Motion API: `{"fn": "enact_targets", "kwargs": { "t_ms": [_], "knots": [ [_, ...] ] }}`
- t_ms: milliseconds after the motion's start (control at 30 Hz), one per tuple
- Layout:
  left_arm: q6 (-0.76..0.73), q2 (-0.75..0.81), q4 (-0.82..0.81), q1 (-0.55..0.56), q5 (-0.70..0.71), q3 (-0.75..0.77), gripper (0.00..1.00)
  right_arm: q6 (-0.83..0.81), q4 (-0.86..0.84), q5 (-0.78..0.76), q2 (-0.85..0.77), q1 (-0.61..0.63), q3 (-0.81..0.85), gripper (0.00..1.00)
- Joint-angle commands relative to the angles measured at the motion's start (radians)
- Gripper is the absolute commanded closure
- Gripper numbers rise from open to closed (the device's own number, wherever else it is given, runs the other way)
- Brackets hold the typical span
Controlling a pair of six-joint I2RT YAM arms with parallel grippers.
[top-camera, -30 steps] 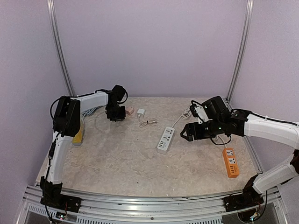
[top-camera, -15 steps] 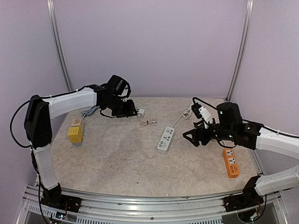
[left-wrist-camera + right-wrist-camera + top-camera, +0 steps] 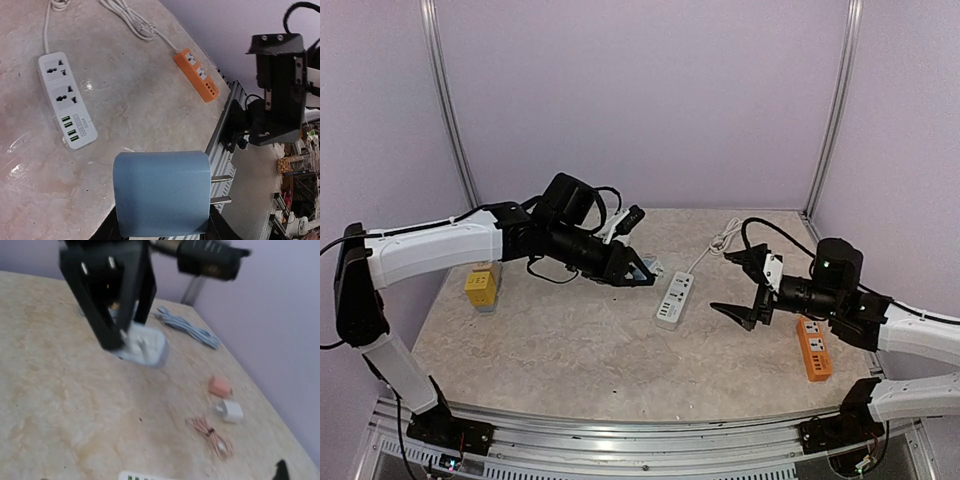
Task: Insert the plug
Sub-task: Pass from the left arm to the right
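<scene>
Left arm has swung in from the back-left corner to mid-table, and the right arm has risen higher with its jaws spreading. Right now the left gripper [image 3: 642,272] is clamped on the blue-grey plug [image 3: 160,192], held up in the air just left of the white power strip [image 3: 675,298]. In the left wrist view the prongs [image 3: 220,189] aren't aimed at the strip. The right gripper [image 3: 735,285] is spread wide with nothing in it, just right of the strip. My take: turn the wrist so the prongs face down, square them to one socket [image 3: 66,97], then push straight. Pinning the strip with the right one probably stops it sliding.
</scene>
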State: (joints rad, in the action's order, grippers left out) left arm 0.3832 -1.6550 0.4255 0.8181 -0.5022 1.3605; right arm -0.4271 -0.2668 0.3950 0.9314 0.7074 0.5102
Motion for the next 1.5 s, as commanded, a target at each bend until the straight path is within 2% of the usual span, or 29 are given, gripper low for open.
{"fn": "enact_targets", "kwargs": {
  "t_ms": [0,267,500,900,1467],
  "knots": [
    [-0.053,0.077,-0.092,0.04,-0.208,-0.025,0.86,-0.112,-0.072,0.145,0.042,0.02,0.032,0.08],
    [-0.101,0.087,-0.067,0.116,-0.327,-0.032,0.86,-0.328,0.049,0.296,0.185,0.04,0.185,0.13],
    [-0.108,0.109,-0.099,0.147,-0.38,-0.058,0.86,-0.394,0.028,0.407,0.21,0.086,0.202,0.15],
    [-0.106,0.105,-0.131,0.169,-0.47,-0.057,0.86,-0.401,-0.029,0.494,0.271,0.171,0.239,0.3],
    [-0.128,0.078,-0.113,0.192,-0.528,-0.035,0.86,-0.365,-0.015,0.624,0.289,0.184,0.294,0.49]
  ]
}}
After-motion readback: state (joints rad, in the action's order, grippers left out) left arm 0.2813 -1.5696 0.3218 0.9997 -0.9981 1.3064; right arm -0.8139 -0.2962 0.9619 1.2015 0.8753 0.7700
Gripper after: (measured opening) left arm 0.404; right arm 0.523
